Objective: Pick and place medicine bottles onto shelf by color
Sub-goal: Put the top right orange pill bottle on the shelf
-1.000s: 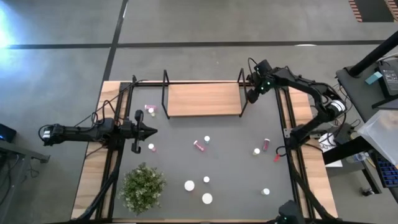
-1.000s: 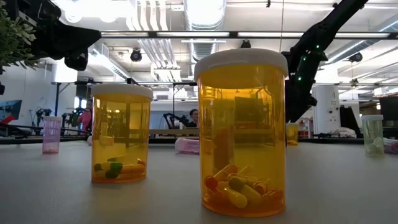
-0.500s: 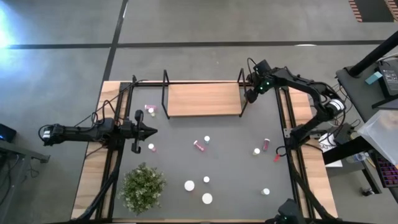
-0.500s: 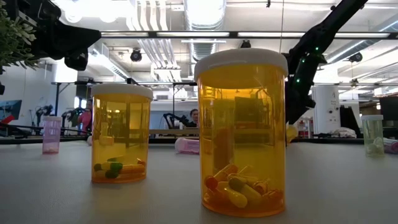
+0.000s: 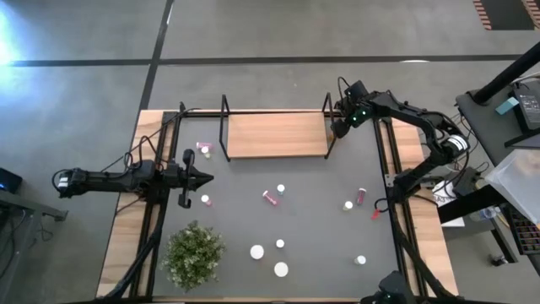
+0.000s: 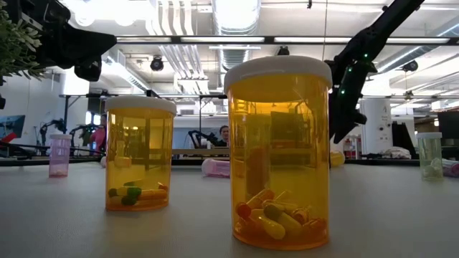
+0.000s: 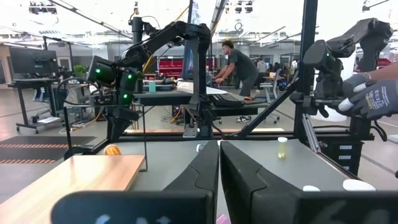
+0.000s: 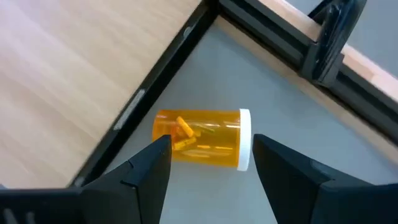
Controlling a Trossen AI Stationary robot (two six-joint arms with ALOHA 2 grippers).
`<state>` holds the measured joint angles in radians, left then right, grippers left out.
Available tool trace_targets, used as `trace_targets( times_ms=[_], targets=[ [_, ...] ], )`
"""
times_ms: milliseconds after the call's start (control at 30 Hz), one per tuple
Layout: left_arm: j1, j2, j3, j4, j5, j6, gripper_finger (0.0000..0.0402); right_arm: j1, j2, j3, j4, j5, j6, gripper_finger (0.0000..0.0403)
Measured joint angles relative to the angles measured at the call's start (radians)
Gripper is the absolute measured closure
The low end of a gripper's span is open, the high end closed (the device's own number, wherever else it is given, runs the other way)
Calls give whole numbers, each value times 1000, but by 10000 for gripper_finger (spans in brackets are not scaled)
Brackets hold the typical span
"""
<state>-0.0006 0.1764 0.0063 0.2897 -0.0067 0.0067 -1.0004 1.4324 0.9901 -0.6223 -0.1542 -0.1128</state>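
Observation:
My right gripper [image 5: 339,128] [image 8: 211,143] is open at the shelf's right end, over an orange medicine bottle [image 8: 202,139]. The bottle lies on its side on the grey mat, against the shelf's black wire frame [image 8: 149,102]. The fingers stand past its two ends, apart from it. The bottle also shows in the low view [image 6: 336,159] and the left wrist view [image 7: 112,150]. The wooden shelf [image 5: 277,135] is bare. My left gripper [image 5: 207,176] [image 7: 219,180] is shut and empty at the mat's left, near a small bottle [image 5: 205,200]. Other bottles lie scattered on the mat.
A green potted plant [image 5: 194,253] stands at the near left. Two large orange bottles [image 6: 140,154] [image 6: 278,154] stand at the near edge, close to the low camera. Pink bottles lie at mid-mat [image 5: 272,197] and right [image 5: 362,195]. People work at benches behind the table.
The orange bottle below my right gripper has gone from upright to lying on its side on the mat. My right gripper has stayed over it at the shelf's right end.

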Motion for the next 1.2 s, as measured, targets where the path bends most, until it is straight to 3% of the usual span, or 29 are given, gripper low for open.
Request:
trace_targets(
  times_ms=[167,233,300,533,667,867,1200],
  targets=[
    [0,0,0,0,0,0,402,-2,-23,0,-16,0,-157,188],
    [0,0,0,0,0,0,402,-5,-25,0,-16,0,-137,188],
    [0,0,0,0,0,0,402,-12,-22,0,-18,2,-18,188],
    [0,0,0,0,0,0,402,-9,-14,-11,20,8,642,188],
    [0,0,0,0,0,0,402,-6,-15,-15,58,6,900,188],
    [0,0,0,0,0,0,402,-6,-16,-15,53,66,1011,188],
    [0,0,0,0,0,0,402,29,-17,-57,35,89,1389,188]
  ],
)
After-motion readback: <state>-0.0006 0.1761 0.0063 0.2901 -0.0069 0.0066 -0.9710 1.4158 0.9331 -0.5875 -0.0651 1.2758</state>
